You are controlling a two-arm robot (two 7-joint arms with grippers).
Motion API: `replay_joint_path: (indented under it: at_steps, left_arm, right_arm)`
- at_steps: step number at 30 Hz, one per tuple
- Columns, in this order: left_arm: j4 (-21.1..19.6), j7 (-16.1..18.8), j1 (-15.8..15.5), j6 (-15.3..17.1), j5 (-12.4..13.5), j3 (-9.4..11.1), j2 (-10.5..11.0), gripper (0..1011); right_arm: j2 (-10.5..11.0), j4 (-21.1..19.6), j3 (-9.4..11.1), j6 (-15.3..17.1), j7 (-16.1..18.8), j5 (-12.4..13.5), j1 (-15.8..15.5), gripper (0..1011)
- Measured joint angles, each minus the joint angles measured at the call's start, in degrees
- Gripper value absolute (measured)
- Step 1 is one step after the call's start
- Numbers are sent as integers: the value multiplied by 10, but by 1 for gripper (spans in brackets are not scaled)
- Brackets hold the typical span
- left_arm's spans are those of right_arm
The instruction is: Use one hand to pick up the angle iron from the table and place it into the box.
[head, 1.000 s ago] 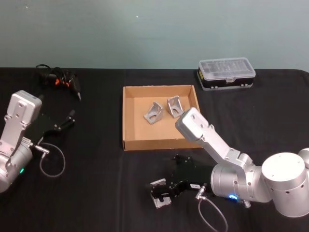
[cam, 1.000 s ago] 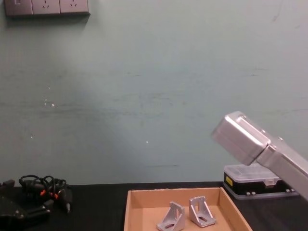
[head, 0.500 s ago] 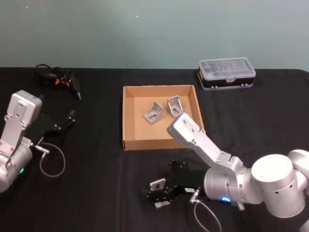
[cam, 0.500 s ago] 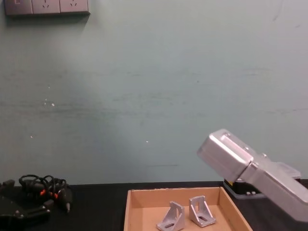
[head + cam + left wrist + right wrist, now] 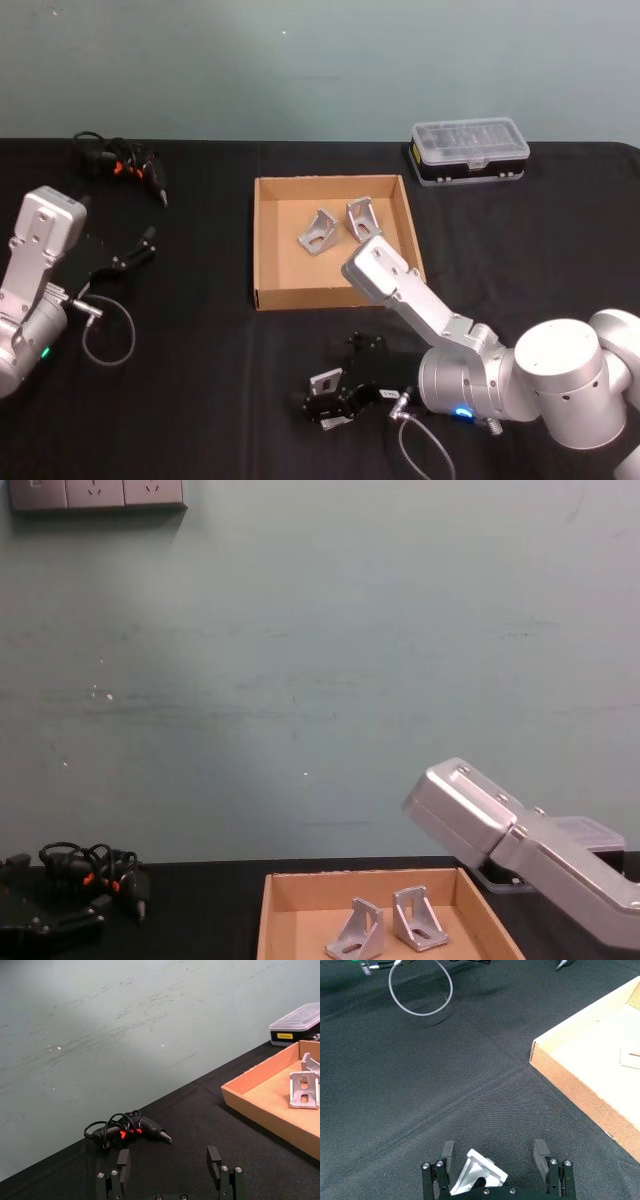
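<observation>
Right jaws gape wide, nothing held, straddling the angle iron [image 5: 477, 1175] on the bench [image 5: 395, 1085]. It sits off-centre, close to one jaw, not yet pinched. Box [image 5: 262, 240] lies just beyond, twd the wall, w/ two brackets [image 5: 318, 232] inside. Left jaws, open & empty, hang over the bench's far left, so right arm is much nearer.

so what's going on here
The right black two-fingered gripper sits low over the matte black table, jaws open around a small silver angle iron lying on it outside the tan cardboard box. Two more silver angle irons already lie in the box. The left gripper is parked at the table's left, jaws open.
</observation>
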Motion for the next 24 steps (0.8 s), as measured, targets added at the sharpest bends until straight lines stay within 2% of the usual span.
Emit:
replay_joint_path:
  at_steps: [3,8,17,23,24]
  left_arm:
    - [0,0,0,0,0,0,0,1000]
    - [0,0,0,0,0,0,0,1000]
    - [0,0,0,0,0,0,0,1000]
    - [0,0,0,0,0,0,0,1000]
    - [0,0,0,0,0,0,0,1000]
  right_arm:
    - [0,0,0,0,0,0,0,995]
    - [0,-1,1,0,0,0,0,906]
    - [1,-2,1,0,0,0,-1,609]
    - [1,-2,1,0,-1,0,-1,446]
    - [1,-2,1,0,-1,0,-1,390]
